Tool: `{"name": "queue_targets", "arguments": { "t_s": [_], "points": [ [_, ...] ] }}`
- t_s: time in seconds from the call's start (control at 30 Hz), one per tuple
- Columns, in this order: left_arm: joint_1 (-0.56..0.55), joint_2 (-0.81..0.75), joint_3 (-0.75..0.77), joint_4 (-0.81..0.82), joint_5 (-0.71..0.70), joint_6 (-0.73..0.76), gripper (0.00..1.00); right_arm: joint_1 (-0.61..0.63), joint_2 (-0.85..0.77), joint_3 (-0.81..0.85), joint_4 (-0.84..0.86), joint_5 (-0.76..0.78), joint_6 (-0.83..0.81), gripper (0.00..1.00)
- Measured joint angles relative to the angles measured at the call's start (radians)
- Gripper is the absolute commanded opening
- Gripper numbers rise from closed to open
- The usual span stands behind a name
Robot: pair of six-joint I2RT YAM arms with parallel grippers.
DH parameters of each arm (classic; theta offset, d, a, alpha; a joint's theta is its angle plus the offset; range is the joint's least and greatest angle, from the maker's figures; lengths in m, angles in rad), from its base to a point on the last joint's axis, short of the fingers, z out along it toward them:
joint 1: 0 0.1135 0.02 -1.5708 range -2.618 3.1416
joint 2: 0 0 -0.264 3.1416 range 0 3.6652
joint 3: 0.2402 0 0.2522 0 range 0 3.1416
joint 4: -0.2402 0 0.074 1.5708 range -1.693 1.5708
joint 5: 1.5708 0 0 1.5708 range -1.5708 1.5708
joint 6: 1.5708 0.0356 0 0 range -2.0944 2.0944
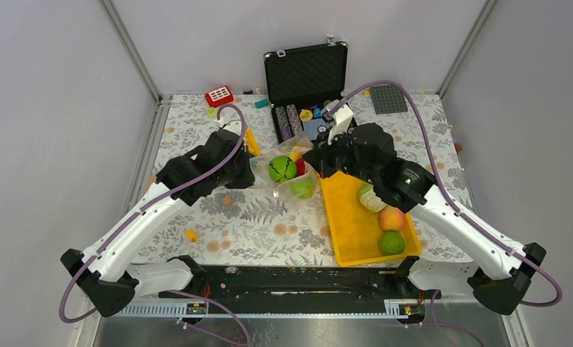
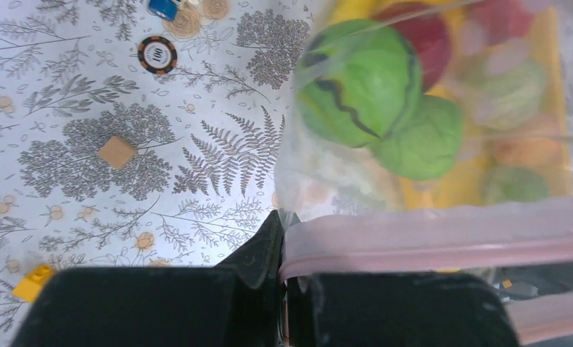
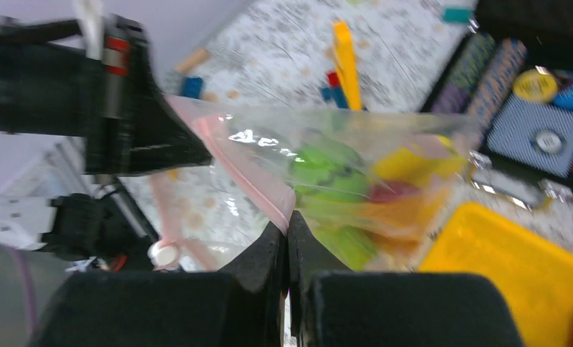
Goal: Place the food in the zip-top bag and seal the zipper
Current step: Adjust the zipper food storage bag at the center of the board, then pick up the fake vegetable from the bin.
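Observation:
The clear zip-top bag [image 1: 289, 172] hangs between my two grippers in mid-table. Inside it are a striped green fruit [image 1: 281, 168], a plain green one [image 1: 302, 188], a red one [image 1: 300, 166] and the yellow banana [image 1: 296, 153]. My left gripper [image 2: 283, 225] is shut on one end of the pink zipper [image 2: 443, 238]. My right gripper [image 3: 287, 224] is shut on the zipper [image 3: 240, 163] further along. The yellow tray [image 1: 341, 231] holds a pale green fruit [image 1: 370, 196], the peach [image 1: 391, 217] and a green fruit [image 1: 392, 242].
An open black poker chip case [image 1: 305, 72] stands behind the bag. A red brick [image 1: 219, 95], a grey baseplate [image 1: 389, 100] and a yellow bar [image 1: 252, 141] lie at the back. A yellow brick [image 1: 190, 235] and a loose chip [image 2: 157, 54] lie left.

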Motion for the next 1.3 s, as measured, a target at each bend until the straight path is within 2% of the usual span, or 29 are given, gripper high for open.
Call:
{"name": "queue_targets", "arguments": {
  "t_s": [0.17, 0.37, 0.57, 0.63, 0.67, 0.73, 0.77, 0.87, 0.93, 1.07, 1.3],
  "points": [
    [-0.006, -0.005, 0.064, -0.087, -0.069, -0.008, 0.02, 0.007, 0.002, 0.08, 0.002, -0.105, -0.021, 0.0],
    [-0.006, -0.006, 0.068, -0.151, -0.114, -0.016, 0.01, 0.007, 0.04, 0.082, -0.028, -0.143, -0.024, 0.0],
    [0.001, -0.019, -0.03, -0.047, -0.018, 0.008, 0.01, 0.006, 0.051, 0.032, -0.027, -0.143, 0.004, 0.12],
    [0.001, -0.017, -0.056, -0.007, 0.017, 0.018, 0.0, 0.001, 0.061, -0.002, -0.027, -0.137, 0.022, 0.22],
    [0.001, -0.014, -0.065, 0.01, 0.033, 0.023, 0.0, -0.003, 0.07, -0.015, -0.029, -0.134, 0.032, 0.33],
    [0.001, -0.001, -0.068, 0.035, 0.054, 0.028, 0.0, -0.018, 0.095, -0.037, -0.03, -0.126, 0.056, 0.65],
    [0.001, 0.006, -0.068, 0.05, 0.061, 0.029, 0.0, -0.029, 0.106, -0.049, -0.031, -0.123, 0.067, 0.75],
    [0.001, 0.028, -0.068, 0.089, 0.082, 0.032, 0.0, -0.06, 0.115, -0.075, -0.038, -0.117, 0.095, 0.92],
    [0.001, 0.039, -0.068, 0.106, 0.095, 0.034, 0.0, -0.074, 0.112, -0.081, -0.042, -0.114, 0.106, 0.99],
    [0.001, 0.063, -0.063, 0.131, 0.117, 0.039, 0.0, -0.079, 0.053, -0.101, -0.043, -0.067, 0.106, 1.0],
    [0.001, 0.09, -0.051, 0.153, 0.128, 0.051, 0.0, -0.114, -0.206, -0.173, -0.085, 0.148, 0.162, 1.0]
  ]
}}
